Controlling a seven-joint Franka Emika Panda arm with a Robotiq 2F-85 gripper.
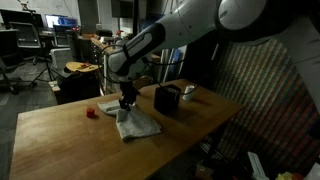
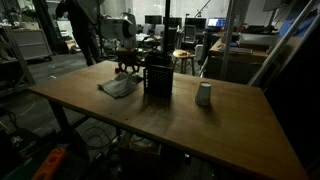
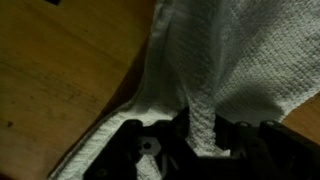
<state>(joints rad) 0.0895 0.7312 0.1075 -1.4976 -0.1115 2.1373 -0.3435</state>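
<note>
Your end effector [image 1: 126,103] stands straight down over the white towel [image 1: 138,125], just left of the middle in an exterior view. In the wrist view its fingers [image 3: 180,128] come in from the bottom edge and pinch a raised fold of the towel [image 3: 230,60] between them, so it is closed on the cloth. The rest of the towel lies crumpled on the wooden worktop [image 1: 70,145], spreading toward the upper right of the wrist view. In both exterior views a black box [image 2: 157,78] stands upright just beside the towel, and a white cup [image 2: 203,94] stands beyond the box. A small red object [image 1: 91,112] lies near the towel, to its left in the frame.
</note>
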